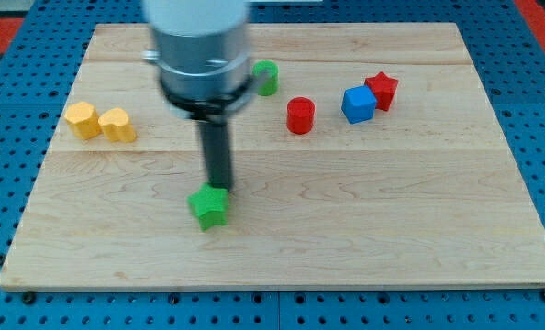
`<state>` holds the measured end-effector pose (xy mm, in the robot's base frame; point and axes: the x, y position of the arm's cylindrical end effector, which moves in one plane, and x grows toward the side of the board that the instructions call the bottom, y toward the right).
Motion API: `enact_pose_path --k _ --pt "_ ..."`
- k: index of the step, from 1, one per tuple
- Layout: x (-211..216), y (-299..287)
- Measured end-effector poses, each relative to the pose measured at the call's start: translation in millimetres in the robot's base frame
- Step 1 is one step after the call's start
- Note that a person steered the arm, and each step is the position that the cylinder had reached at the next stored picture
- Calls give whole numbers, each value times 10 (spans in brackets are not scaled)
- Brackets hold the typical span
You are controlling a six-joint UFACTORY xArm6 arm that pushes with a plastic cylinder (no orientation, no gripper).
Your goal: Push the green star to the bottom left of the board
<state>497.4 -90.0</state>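
Observation:
The green star lies on the wooden board, left of centre and towards the view's bottom. My tip is at the star's upper right edge, touching or nearly touching it. The rod rises from there into the grey arm body at the view's top.
A green cylinder sits just right of the arm body. A red cylinder, a blue cube and a red star lie at the upper right. A yellow hexagon block and a yellow heart-like block lie at the left.

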Motion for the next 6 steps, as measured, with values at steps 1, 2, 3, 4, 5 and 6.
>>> enact_pose_path --k 1,2,3,4,5,6 --pt "-75 487" --pt "160 734" --pt "464 213" --pt "274 -365" --pt "-9 -427" --pt "21 -869"
